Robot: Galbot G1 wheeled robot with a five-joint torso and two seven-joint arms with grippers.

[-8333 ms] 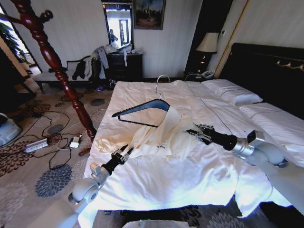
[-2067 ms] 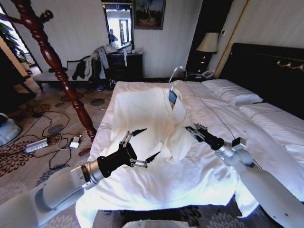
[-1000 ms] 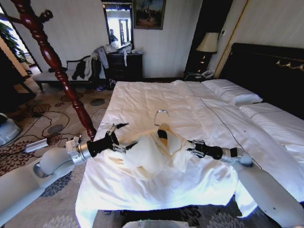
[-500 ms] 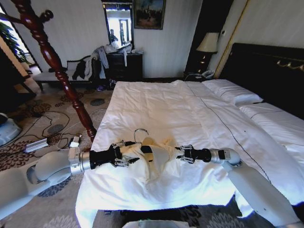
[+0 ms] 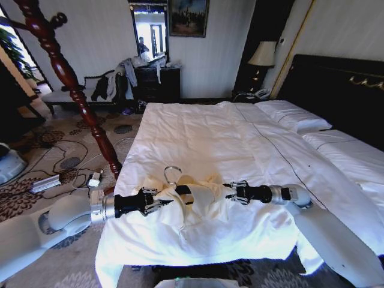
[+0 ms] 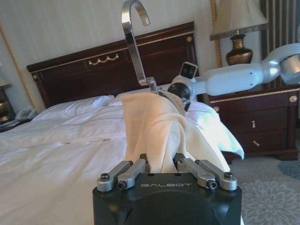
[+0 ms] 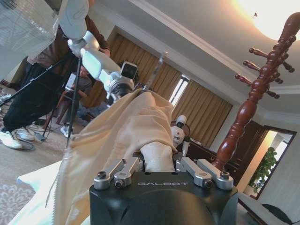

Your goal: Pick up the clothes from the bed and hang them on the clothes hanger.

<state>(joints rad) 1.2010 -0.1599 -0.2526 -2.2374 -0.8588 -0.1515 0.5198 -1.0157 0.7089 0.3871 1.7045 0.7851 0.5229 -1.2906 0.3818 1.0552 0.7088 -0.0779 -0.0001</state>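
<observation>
Compared with half a second ago, I am seeing my left gripper sitting slightly lower while my right has hardly moved, and the bundle between them is still held up off the quilt; eight seconds ago the garment was lying spread out with the hanger exposed on top. I am counting one bed, one garment, one hanger and two grippers. The clothes [image 5: 195, 203] are showing as a pale cream-yellow bunch, thin and creased, draped over the clothes hanger [image 5: 173, 174], whose silver hook is sticking up above the fabric while a small dark patch of the black shoulder is peeking through at the middle. The bundle is held up above the bed, stretched between both arms. My left gripper [image 5: 151, 201] is reaching in from the left, its fingers [image 6: 132, 169] clenching a fold of the clothes. My right gripper [image 5: 231, 191] is coming in from the opposite side, its fingers [image 7: 123, 171] likewise pinching the fabric.
</observation>
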